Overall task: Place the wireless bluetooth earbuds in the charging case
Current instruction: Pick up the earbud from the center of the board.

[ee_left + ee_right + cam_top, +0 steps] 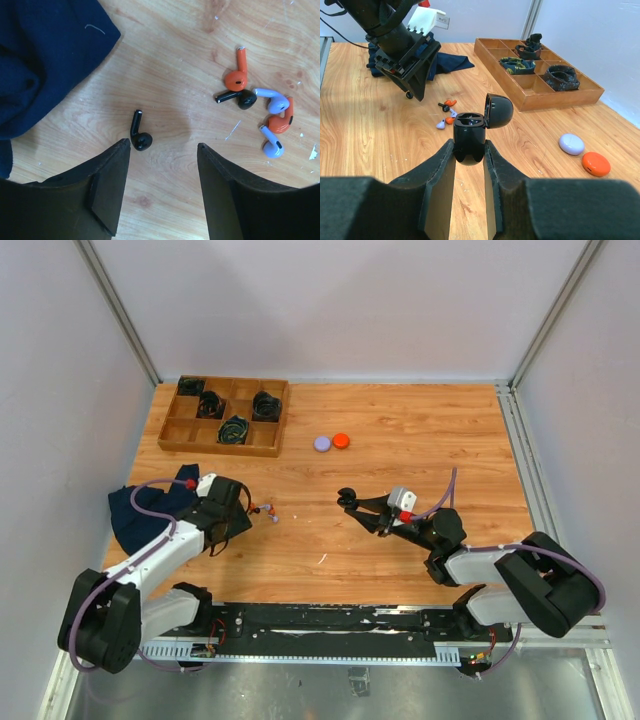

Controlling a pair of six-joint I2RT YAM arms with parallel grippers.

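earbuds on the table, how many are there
6. A lone black earbud lies just ahead of the left gripper. Clustered apart: upper orange earbud, second black earbud, upper purple earbud, lower orange earbud, lower purple earbud. The dark cloth may hide more.

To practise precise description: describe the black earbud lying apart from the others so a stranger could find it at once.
Find the dark blue cloth at the table's left side, where the left gripper stands open. Just ahead of its fingers lies the black earbud, alone on bare wood; the other black one touches the orange and lilac earbuds.
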